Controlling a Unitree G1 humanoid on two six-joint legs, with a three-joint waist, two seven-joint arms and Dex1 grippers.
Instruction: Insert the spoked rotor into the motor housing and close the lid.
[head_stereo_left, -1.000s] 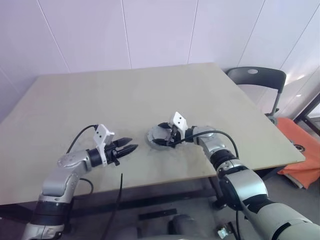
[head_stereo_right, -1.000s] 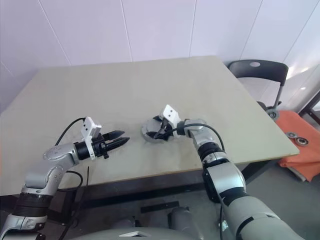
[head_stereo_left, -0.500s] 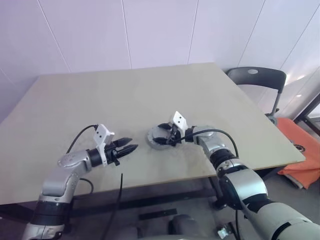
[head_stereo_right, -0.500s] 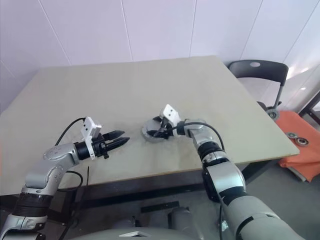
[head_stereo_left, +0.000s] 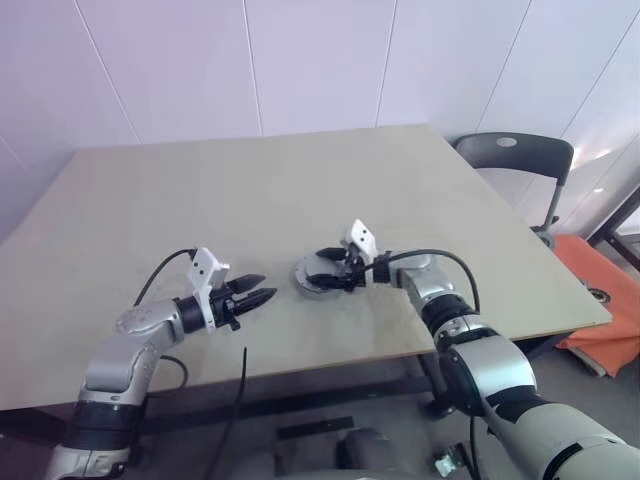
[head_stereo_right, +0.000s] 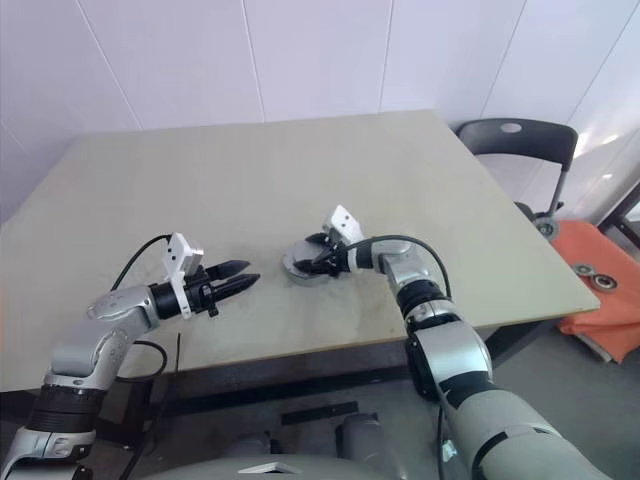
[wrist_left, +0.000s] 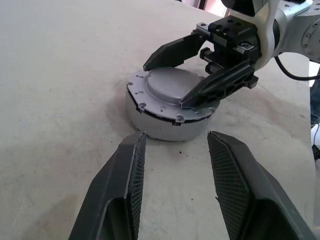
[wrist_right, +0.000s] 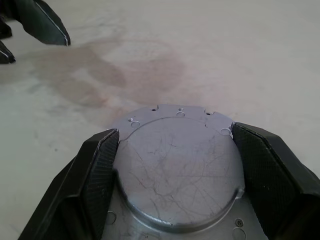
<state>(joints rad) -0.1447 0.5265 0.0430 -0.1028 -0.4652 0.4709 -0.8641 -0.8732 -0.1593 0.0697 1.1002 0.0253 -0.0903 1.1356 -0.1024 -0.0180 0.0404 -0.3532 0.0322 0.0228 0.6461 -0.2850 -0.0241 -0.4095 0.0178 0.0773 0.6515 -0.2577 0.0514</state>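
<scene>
The motor housing (wrist_left: 160, 127), a short pale grey puck, stands on the table (head_stereo_left: 250, 190) in front of me. The lid (wrist_right: 175, 165), a grey disc with a raised round centre and small screw holes in its rim, lies flat on top of it. My right gripper (wrist_right: 175, 131) reaches in from the right, with one black finger on each side of the lid's raised centre, shut on the lid. My left gripper (wrist_left: 176, 135) hovers just above the table to the left of the housing, pointing at it, open and empty. The spoked rotor is hidden.
A dark chair (head_stereo_left: 515, 160) stands past the table's far right corner. An orange object (head_stereo_left: 600, 290) lies on the floor to the right. The table's near edge runs just behind both wrists.
My right wrist has rolled and its fingers have closed in a little on the lid. The left arm, the housing and the lid have kept still.
</scene>
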